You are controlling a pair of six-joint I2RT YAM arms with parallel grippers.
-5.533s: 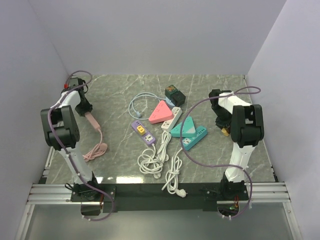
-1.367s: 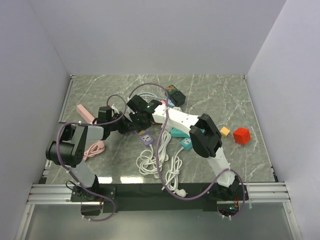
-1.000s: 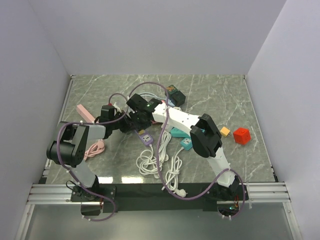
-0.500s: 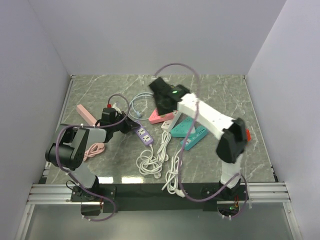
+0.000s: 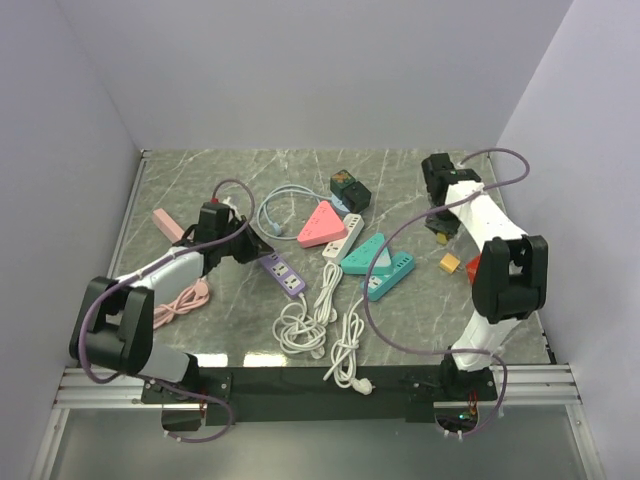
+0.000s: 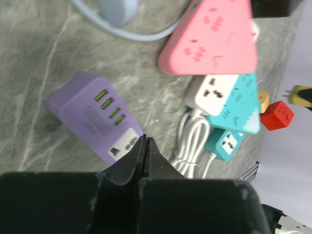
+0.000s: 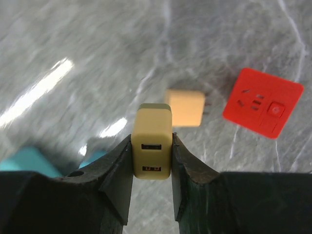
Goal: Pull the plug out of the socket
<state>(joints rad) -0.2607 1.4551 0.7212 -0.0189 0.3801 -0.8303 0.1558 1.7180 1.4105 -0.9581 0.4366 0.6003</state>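
Right wrist view has the right tool (image 7: 151,140) clamped on the tan plug (image 7: 152,129), whose long axis runs along the fingers with its two USB ports facing back at the camera. It is held above the worktop (image 7: 73,44), near a small orange cube (image 7: 185,108) and a red cube (image 7: 263,108). Top view places that plug on the right side, well apart from the purple power strip (image 5: 281,272), which lies diagonally from far-left to near-right. The left tool (image 6: 145,146) has its fingers pressed together on nothing, tips over the strip's white end, though contact cannot be told.
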